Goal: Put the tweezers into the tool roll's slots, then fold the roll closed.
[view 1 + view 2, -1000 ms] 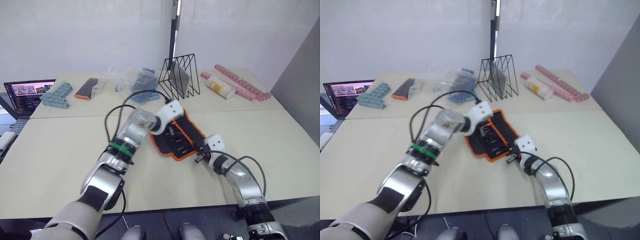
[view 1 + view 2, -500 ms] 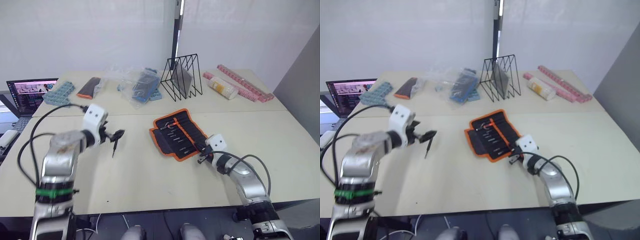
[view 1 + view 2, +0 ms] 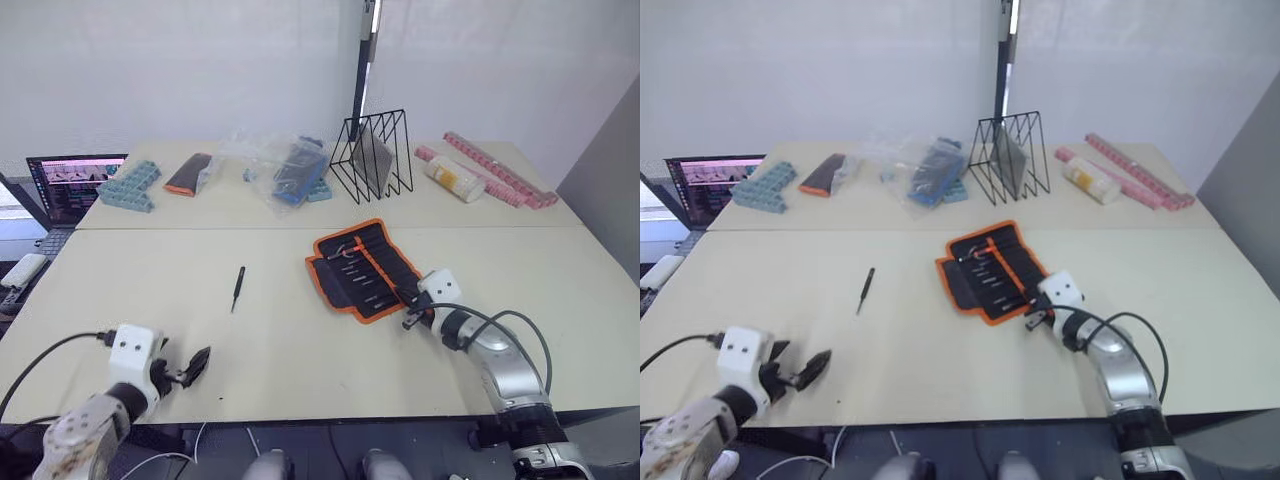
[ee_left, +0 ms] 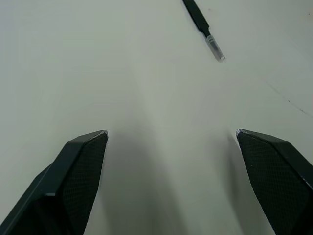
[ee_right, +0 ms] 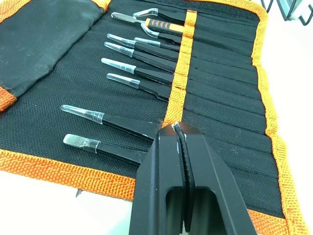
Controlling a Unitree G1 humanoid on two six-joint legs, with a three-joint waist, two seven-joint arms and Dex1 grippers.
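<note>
The tool roll lies unfolded on the table, black with orange edging and an orange middle stripe. Several black tweezers sit in its slots, clear-capped tips pointing out. One loose tweezer lies on the bare table left of the roll, and its capped tip lies well ahead of the left gripper. My left gripper is low by the table's front left edge, open and empty, fingers spread wide. My right gripper is shut at the roll's near right corner, tips over the orange stripe.
At the back stand a black wire rack, a plastic bag of blue items, a dark pouch with an orange end, blue blocks, a bottle and pink strips. A laptop sits far left.
My left arm swung from over the roll out to the left, then drew back to the front left edge. One tweezer now lies on the table. The right gripper stayed put.
</note>
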